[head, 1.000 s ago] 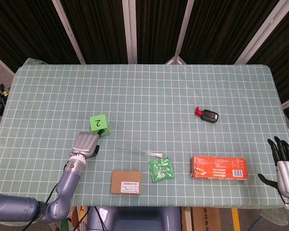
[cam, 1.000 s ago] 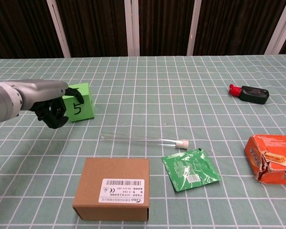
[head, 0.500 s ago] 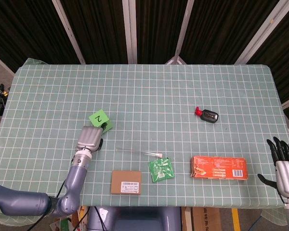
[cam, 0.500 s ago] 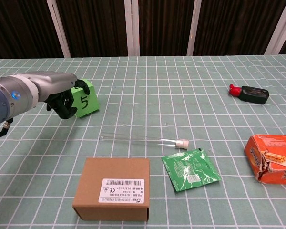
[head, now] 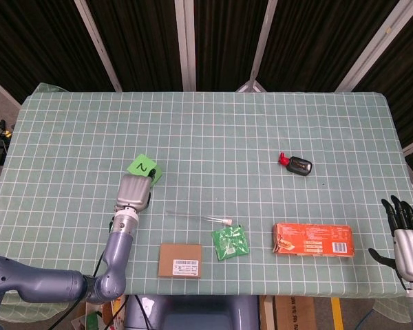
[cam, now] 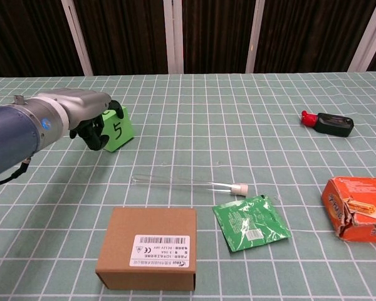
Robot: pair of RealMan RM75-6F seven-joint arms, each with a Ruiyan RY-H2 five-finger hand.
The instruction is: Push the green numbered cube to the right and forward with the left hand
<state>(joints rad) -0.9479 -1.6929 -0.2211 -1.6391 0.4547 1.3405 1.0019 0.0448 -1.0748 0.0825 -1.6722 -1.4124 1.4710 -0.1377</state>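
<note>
The green numbered cube (head: 144, 167) (cam: 118, 129) sits on the left half of the table, turned at an angle, a "2" on top and a "5" on its near face. My left hand (head: 133, 192) (cam: 86, 118) presses against the cube's near-left side with its fingers curled in; it holds nothing. My right hand (head: 406, 224) hangs off the table's right front corner, fingers spread and apart from everything; the chest view does not show it.
A glass tube (head: 198, 218) (cam: 188, 183) lies just right of my left hand. A brown box (head: 179, 260) (cam: 148, 247), a green packet (head: 230, 242) (cam: 250, 222) and an orange box (head: 312, 239) (cam: 357, 207) line the front. A black bottle with a red cap lies far right.
My left hand has moved forward and to the right, pushing the green cube the same way and turning it. The right hand has stayed still.
</note>
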